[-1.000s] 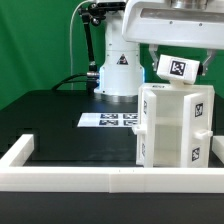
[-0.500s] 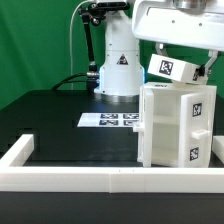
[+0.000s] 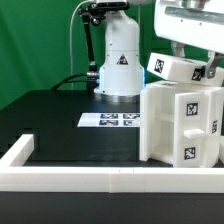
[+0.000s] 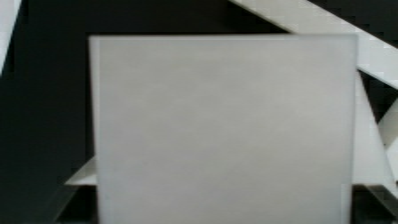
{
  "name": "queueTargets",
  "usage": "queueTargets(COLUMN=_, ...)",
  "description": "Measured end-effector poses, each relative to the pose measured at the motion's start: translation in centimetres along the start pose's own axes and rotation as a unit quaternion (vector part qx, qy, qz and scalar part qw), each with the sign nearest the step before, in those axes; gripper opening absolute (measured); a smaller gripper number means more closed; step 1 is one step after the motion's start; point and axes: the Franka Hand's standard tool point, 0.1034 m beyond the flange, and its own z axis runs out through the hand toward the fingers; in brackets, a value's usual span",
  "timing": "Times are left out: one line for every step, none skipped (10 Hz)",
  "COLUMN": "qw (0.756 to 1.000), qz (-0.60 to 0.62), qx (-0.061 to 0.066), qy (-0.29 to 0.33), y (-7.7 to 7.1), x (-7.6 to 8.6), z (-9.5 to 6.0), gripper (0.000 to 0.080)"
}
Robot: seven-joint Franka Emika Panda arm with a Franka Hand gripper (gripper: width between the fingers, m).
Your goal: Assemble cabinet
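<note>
I can see the gripper's fingers on the tagged panel above the cabinet (image 3: 183, 124), which runs off the exterior view's right edge and fills the blurred wrist view.

Over the last second the cabinet body (image 3: 183, 125) has shifted toward the exterior view's right; its right edge now runs out of the picture, and it looks larger in that view. The tagged white panel (image 3: 178, 67) above it has moved the same way and sits more tilted. The arm's white head (image 3: 195, 25) has also drifted rightward, now partly cut off.
</note>
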Motion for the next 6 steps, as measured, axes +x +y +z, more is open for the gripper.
queueTargets(qw=0.998, qz=0.065, qx=0.000, qy=0.000, y=-0.1, x=-0.5, z=0.0, gripper=0.0568)
queueTargets(qw=0.998, qz=0.063, qx=0.000, qy=-0.001, y=-0.1, x=-0.5, z=0.0, gripper=0.0568)
queueTargets(qw=0.993, qz=0.114, qx=0.002, qy=-0.007, y=-0.3, x=-0.8, z=0.0, gripper=0.0568)
queueTargets(qw=0.989, qz=0.148, qx=0.003, qy=-0.008, y=-0.3, x=-1.0, z=0.0, gripper=0.0568)
queueTargets(qw=0.979, qz=0.202, qx=0.003, qy=-0.013, y=-0.4, x=-1.3, z=0.0, gripper=0.0568)
queueTargets(qw=0.969, qz=0.248, qx=0.002, qy=-0.013, y=-0.5, x=-1.7, z=0.0, gripper=0.0566)
